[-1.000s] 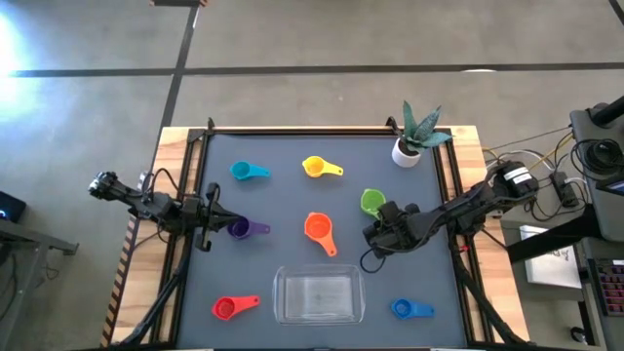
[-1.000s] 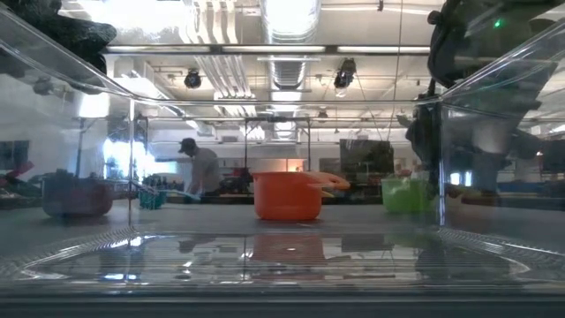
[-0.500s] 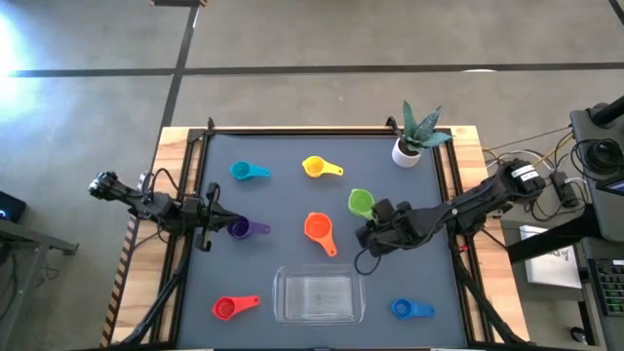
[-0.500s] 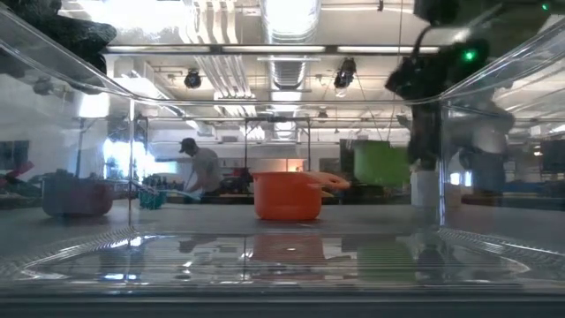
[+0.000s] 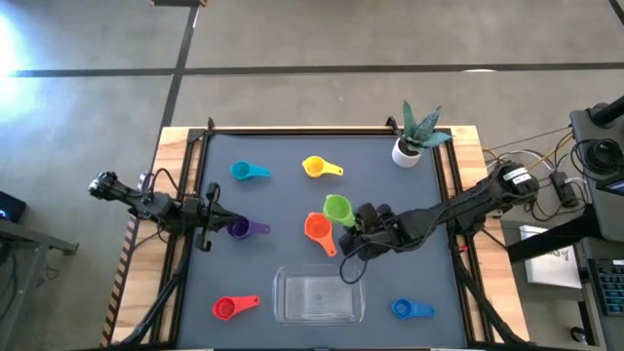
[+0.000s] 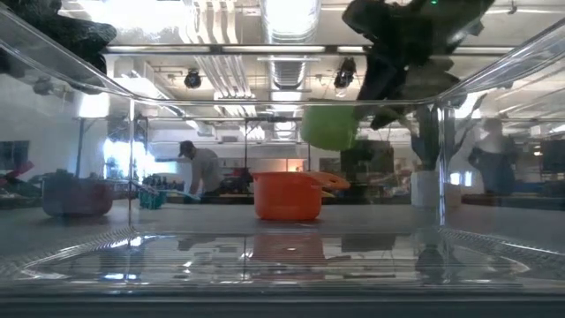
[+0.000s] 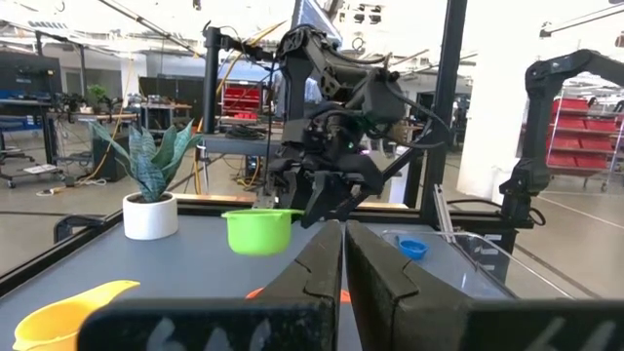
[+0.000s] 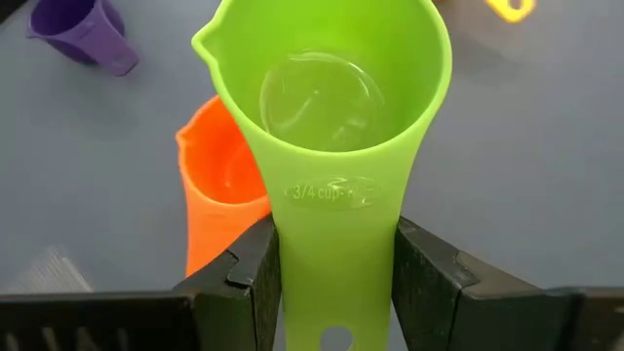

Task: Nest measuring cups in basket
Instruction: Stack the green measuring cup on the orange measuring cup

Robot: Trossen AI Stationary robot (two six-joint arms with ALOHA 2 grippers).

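My right gripper (image 5: 357, 218) is shut on the green measuring cup (image 5: 337, 208), which hangs in the air just right of the orange cup (image 5: 318, 229). The orange cup stands on its base in mid-table, and it shows beneath the green one (image 8: 331, 97) in the right wrist view. The clear basket (image 5: 318, 295) sits at the near edge. Teal (image 5: 244, 172), yellow (image 5: 317, 168), purple (image 5: 241, 228), red (image 5: 226, 308) and blue (image 5: 402, 309) cups lie scattered on the mat. My left gripper (image 5: 210, 219) waits shut at the table's left, beside the purple cup. My right gripper pinches the green cup's flat handle (image 8: 336, 263) between its two fingers (image 8: 255, 278), one on each long edge. The fingers run along the handle and come slanting down from the table's right. The cup (image 6: 328, 128) is lifted clear of the table, mouth up.
A white plant pot (image 5: 407, 149) stands at the far right corner. The mat's raised frame (image 5: 187, 195) borders the table on both sides. Bare mat lies between the orange cup and the basket. A person stands far off in the room (image 6: 201, 168).
My right gripper has raised the green cup off the table and carried it toward the table's left, from right of the orange cup to close beside it. The cup has stayed mouth up in the shut fingers.
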